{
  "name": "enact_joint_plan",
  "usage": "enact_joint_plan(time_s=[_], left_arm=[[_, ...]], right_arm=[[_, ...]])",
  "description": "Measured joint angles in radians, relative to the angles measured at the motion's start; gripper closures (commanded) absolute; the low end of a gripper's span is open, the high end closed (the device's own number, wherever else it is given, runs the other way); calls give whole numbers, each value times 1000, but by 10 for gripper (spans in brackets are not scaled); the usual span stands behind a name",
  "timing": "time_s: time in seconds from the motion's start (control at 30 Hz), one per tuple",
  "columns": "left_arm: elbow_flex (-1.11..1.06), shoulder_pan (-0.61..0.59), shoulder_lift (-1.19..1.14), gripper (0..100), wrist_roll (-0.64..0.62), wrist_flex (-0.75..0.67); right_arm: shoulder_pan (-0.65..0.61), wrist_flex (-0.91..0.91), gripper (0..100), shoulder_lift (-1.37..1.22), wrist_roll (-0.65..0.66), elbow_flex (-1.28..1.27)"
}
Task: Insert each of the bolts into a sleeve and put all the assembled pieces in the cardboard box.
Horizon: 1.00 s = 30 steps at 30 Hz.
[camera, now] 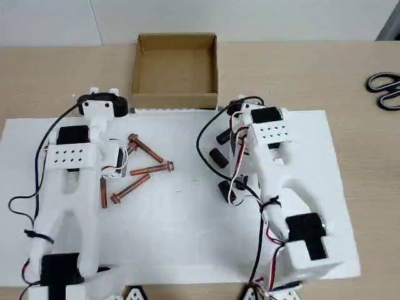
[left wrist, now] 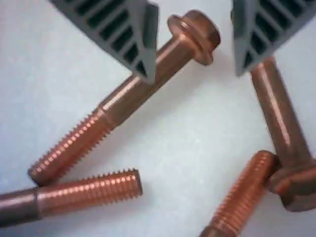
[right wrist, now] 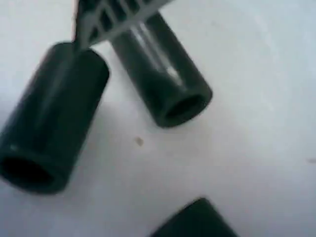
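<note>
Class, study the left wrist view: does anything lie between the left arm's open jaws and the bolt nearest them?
Nothing visible does. The nearest bolt has its head in the gap between the open jaws. A second bolt lies right by one jaw tip and might get nudged.

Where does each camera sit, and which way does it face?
High view: fixed above, facing down; left arm, right arm, bolts, sleeves, cardboard box.
Left wrist view: on left arm, facing down at bolts; open left gripper shows.
Right wrist view: on right arm, facing down at sleeves; part of right gripper shows.
Shared: high and left wrist views both show bolts.
</note>
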State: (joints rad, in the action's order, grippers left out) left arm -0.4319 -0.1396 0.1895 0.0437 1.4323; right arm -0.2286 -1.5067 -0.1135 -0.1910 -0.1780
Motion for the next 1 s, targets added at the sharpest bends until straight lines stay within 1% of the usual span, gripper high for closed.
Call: enact_joint_plan(time_s=[0.17,0.3,0.5,0.6,0.73,1.0], left_arm=[[0,0,0,895,3,0],[0,0,0,895,5,0],[-18,0,0,895,5,-49],[-55,0,0,895,5,-74],[-75,2,0,895,6,-81],[-77,2,0,895,34,-83]], right_arm=[[3,48,849,-9,0,2],[-26,60,849,-9,0,3],[-54,123,850,-15,0,3],[-52,149,851,-15,-28,3],[-52,152,851,-25,-41,3],[-49,157,851,-130,-43,12]])
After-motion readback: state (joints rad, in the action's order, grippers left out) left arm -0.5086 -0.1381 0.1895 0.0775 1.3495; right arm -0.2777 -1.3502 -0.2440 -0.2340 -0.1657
